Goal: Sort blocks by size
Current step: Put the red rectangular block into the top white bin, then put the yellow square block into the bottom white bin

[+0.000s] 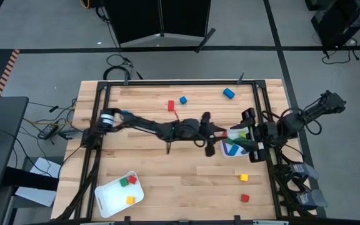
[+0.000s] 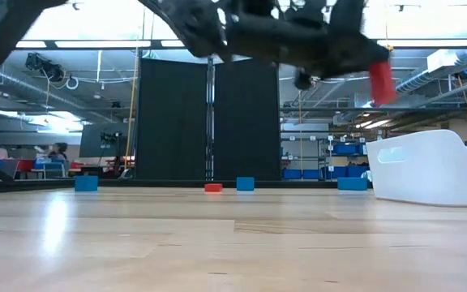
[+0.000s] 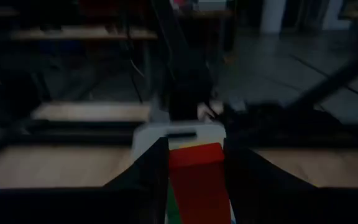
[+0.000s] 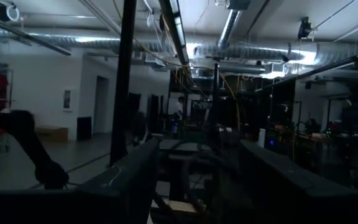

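My left gripper point(image 1: 216, 132) reaches across the table's middle and is shut on a red bar block point(image 3: 194, 180), just left of the white tray point(image 1: 233, 150) at the right. That tray holds blue and green blocks. In the low view the red bar point(image 2: 382, 81) hangs high above the table. My right gripper point(image 1: 252, 140) waits open and empty over the tray's right side. Loose blocks lie flat on the table: a red one point(image 1: 171, 105), a blue one point(image 1: 183, 100), a blue cylinder point(image 1: 229, 93), a yellow cube point(image 1: 244, 177) and a red cube point(image 1: 245, 198). My left gripper pinches the red bar between its two fingers point(image 3: 151, 174), which press on its two long sides point(image 3: 178, 168). The fingers come from the table's left. The bar sticks out below the fingertips point(image 2: 379, 69), a little tilted, and is lifted clear of the table.
A second white tray point(image 1: 108, 200) stands at the near left with red, green and yellow cubes in it. A dark frame runs round the table's edges point(image 1: 167, 83). Bare wood lies between the two trays.
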